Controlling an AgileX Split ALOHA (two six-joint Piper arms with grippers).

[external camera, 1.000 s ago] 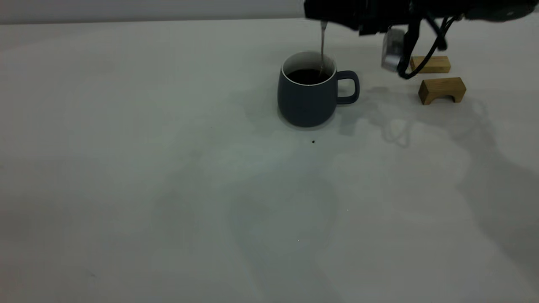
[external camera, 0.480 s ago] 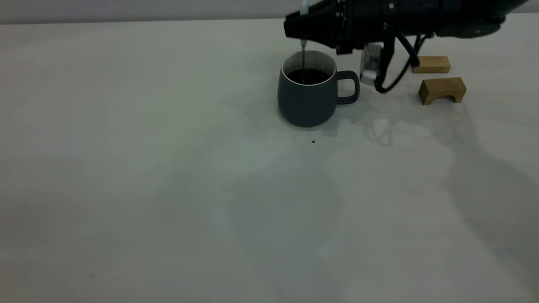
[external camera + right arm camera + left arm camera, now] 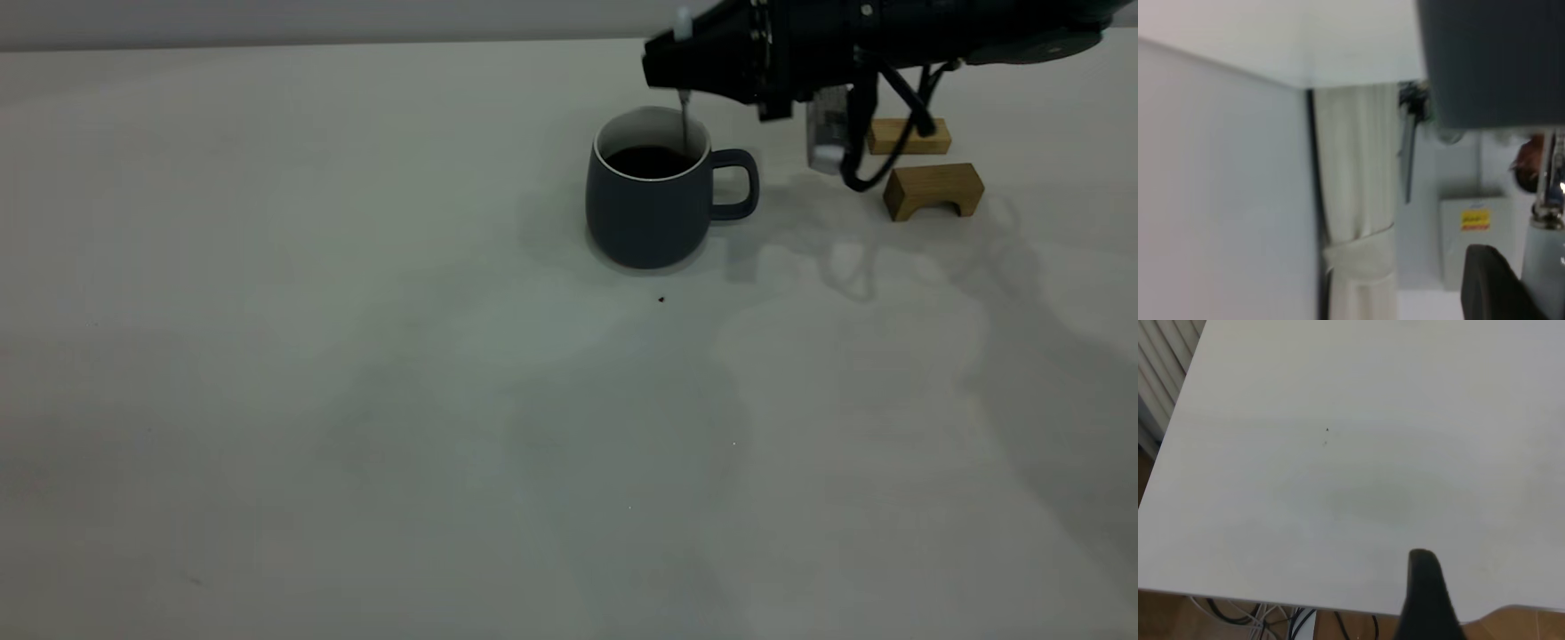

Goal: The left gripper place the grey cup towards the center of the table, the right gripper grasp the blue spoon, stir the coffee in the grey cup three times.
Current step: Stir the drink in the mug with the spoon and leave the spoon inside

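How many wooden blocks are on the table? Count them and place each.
2. One wooden block lies farther back, partly behind the right arm's cables; the arched wooden block stands nearer the camera, both right of the grey cup. None seems hidden.

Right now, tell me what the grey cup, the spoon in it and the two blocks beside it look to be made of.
The grey cup: likely ceramic, matte blue-grey outside, white inside with a thin white rim.
The blue spoon, held upright by the right hand: its thin grey shaft looks like metal, with a pale, possibly plastic top.
The two blocks: tan, seemingly unpainted wood.
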